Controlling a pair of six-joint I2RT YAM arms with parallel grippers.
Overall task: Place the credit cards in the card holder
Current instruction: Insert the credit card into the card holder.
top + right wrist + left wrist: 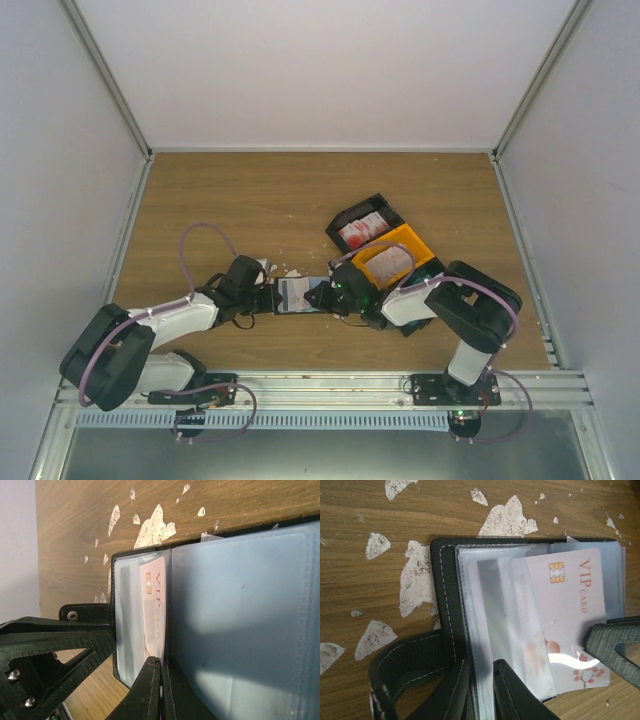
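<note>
Right gripper (161,663), fingers pressed together, touches the card holder (240,605); left gripper (481,666), slightly open, is at its opposite edge.

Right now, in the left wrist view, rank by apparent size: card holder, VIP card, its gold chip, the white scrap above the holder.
1. card holder
2. VIP card
3. white scrap
4. gold chip
All lie flat at similar distance, so nearness hardly skews this.

White torn paper scraps (510,517) lie scattered across a brown wood-grain table (250,200) enclosed by plain white walls (320,70). Toward the right, a black open plastic tray (350,212) sits just beside an orange open plastic tray (412,240). A silver metal rail (330,385) runs along the table's near edge.
</note>
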